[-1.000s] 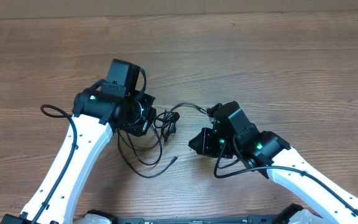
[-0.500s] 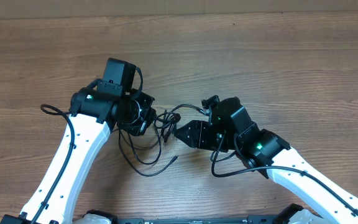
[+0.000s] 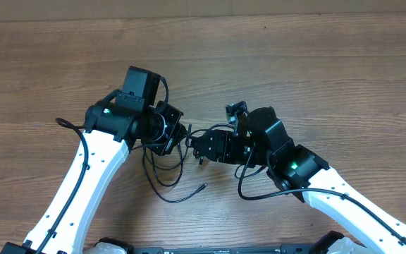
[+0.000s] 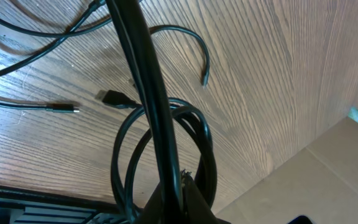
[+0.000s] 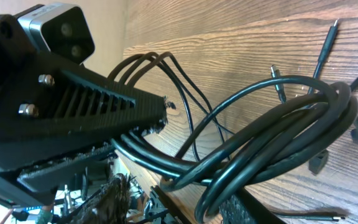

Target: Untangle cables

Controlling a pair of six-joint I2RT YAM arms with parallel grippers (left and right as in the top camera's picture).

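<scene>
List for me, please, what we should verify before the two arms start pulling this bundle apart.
1. Left gripper holds the cables: ok; strands run out from under its fingers in the right wrist view.
2. Right gripper has a grip: not ok; it is at the bundle, but it has not closed yet.
3. Strands separated: not ok; the loops lie coiled over one another.
4. Plug ends free: ok; they lie loose on the table.
5. Room between the grippers: not ok; they nearly touch in the overhead view.
</scene>
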